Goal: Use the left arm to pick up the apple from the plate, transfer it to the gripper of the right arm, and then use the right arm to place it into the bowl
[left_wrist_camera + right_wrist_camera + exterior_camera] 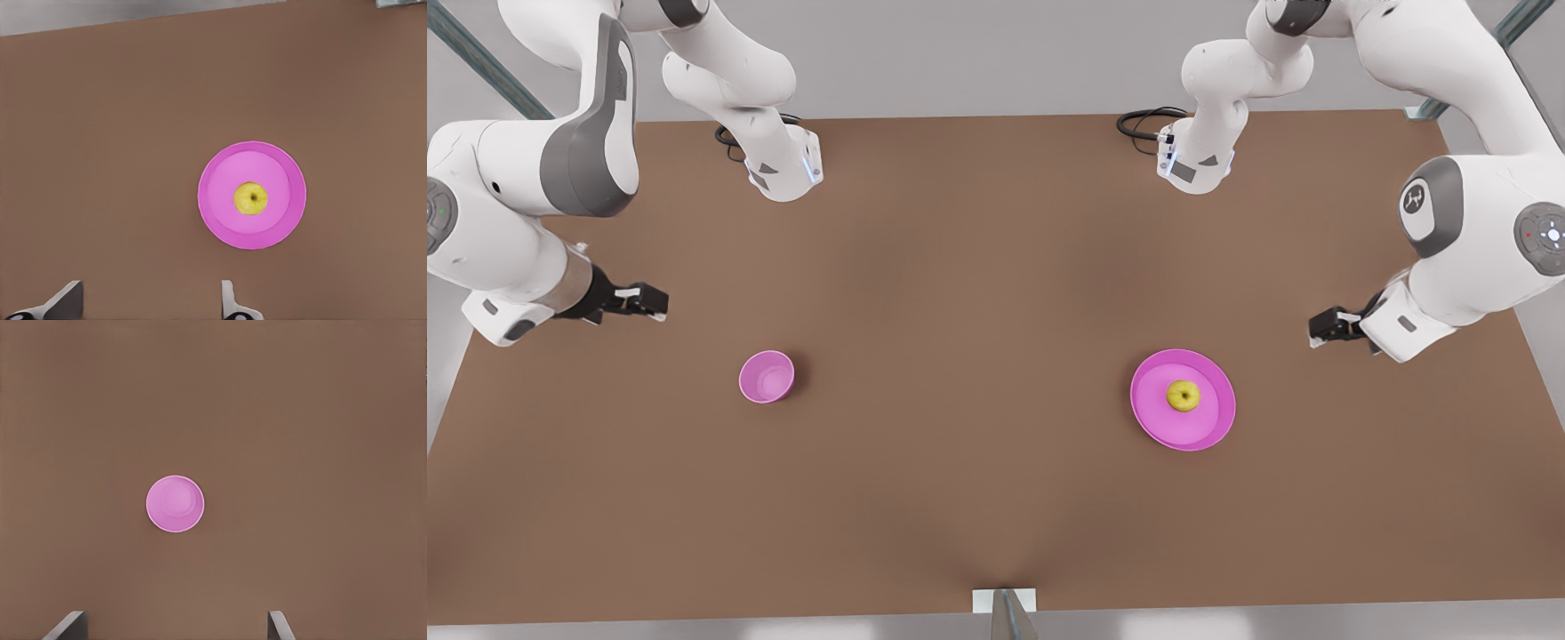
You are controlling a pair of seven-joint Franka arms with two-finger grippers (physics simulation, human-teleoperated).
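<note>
Apple (1183,396): yellow-green, sitting near the middle of the plate (1209,427), stem dimple facing up; nothing is touching it. In the left wrist view the apple (251,199) is lying at the centre of the plate (220,220).

Plate: pink, round, shallow, resting flat on the table (978,498) toward the front view's right.

Bowl (766,376): pink, small, standing upright toward the front view's left, well apart from the plate, with nothing lying in it. In the right wrist view the bowl (175,503) is showing its smooth inside.

Left gripper (1319,331): hanging above the table at the front view's right, up and to the right of the plate, apart from it. Its fingers (63,301) are standing wide apart and holding nothing.

Right gripper (654,302): hanging above the table at the front view's left, up and to the left of the bowl, apart from it. Its fingers (67,625) are standing wide apart and holding nothing.

Table: brown, plain, carrying plate and bowl.
</note>
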